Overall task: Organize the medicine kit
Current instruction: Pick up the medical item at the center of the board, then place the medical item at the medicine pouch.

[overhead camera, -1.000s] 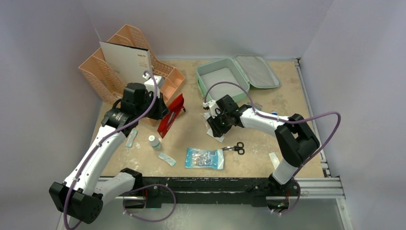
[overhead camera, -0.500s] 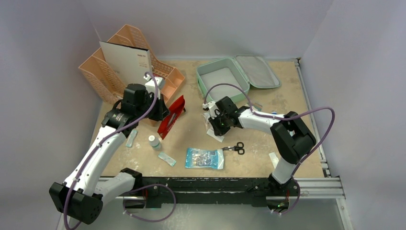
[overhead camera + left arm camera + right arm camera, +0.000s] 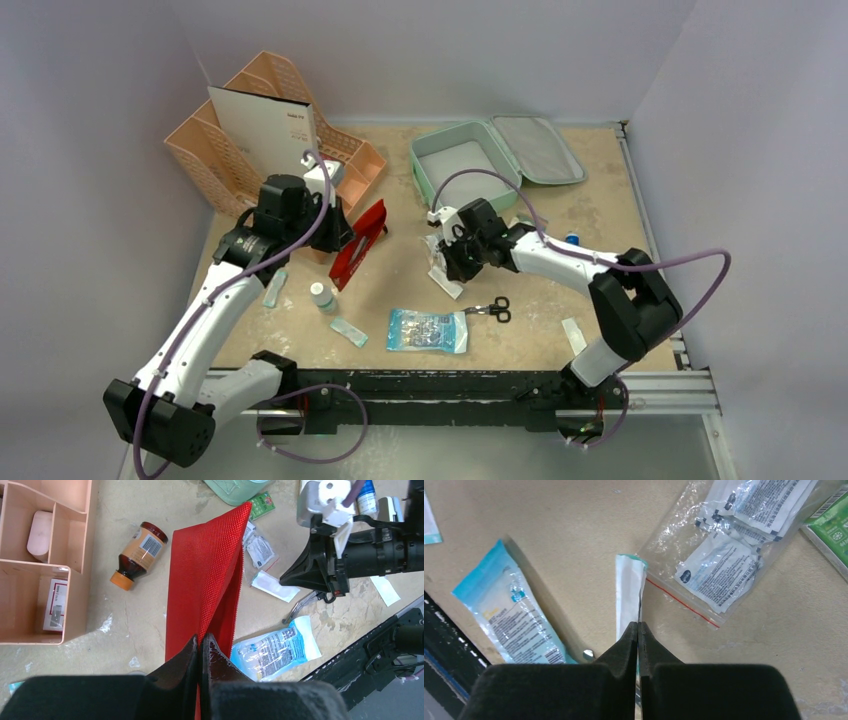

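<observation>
Near the far edge of the scuffed beige tabletop (image 3: 400, 285), right of centre, the mint-green zippered medicine kit (image 3: 462, 162) lies open. At mid-table the right gripper (image 3: 638, 627) pinches a flat white sachet (image 3: 628, 595); the left gripper (image 3: 201, 642) clamps a red woven pouch (image 3: 207, 575). Pale lilac walls (image 3: 450, 50) surround.

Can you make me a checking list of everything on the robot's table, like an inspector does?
Surface: beige tabletop, scuffed, with white marks.
Job's things: mint-green medicine kit lying open at the back; it looks empty inside.
Clutter: red pouch, scissors, blue-and-white packet, small white bottle, brown bottle, bag of sachets, green box, peach organizer.
Grippers: left gripper shut on the red pouch; right gripper shut on a white packet.
Cables: a purple cable loops along each arm.
Surroundings: plain pale walls; metal rail along the right edge.
</observation>
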Robot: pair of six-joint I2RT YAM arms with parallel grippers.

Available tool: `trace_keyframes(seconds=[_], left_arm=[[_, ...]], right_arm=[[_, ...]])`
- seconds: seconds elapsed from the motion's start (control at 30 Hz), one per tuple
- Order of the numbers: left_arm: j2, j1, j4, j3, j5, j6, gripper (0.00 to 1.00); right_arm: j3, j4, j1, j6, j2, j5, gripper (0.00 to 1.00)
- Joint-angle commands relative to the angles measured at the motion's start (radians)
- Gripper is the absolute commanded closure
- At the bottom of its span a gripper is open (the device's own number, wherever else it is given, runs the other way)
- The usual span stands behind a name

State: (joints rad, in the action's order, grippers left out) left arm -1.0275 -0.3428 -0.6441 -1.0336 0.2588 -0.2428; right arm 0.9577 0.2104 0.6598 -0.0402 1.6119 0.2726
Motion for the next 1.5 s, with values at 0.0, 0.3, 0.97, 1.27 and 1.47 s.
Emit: trace_keyframes(seconds=[0.0, 0.3, 0.97, 1.27, 1.47], left_arm=[[-0.005, -0.004, 0.05, -0.002, 0.025, 0.005, 1.0], [-0.065, -0.004, 0.064, -0.005, 0.098, -0.016, 1.0], [-0.242, -0.004, 0.003, -0.141, 0.423, -0.099, 1.0], [-0.259, -0.004, 0.022, -0.125, 0.615, -0.124, 1.0], [-0.243, -0.004, 0.019, -0.119, 0.677, -0.127, 1.0]], right_arm=[[-0.019, -0.015, -0.001, 0.049, -0.064, 0.065, 1.0], [-0.038, -0.07, -0.002, 0.153, -0.191, 0.056, 1.0], [0.105, -0.38, 0.009, 0.047, -0.385, 0.304, 1.0], [0.082, -0.624, 0.011, -0.084, -0.31, 0.448, 1.0], [0.06, -0.555, 0.011, -0.247, -0.317, 0.504, 1.0]])
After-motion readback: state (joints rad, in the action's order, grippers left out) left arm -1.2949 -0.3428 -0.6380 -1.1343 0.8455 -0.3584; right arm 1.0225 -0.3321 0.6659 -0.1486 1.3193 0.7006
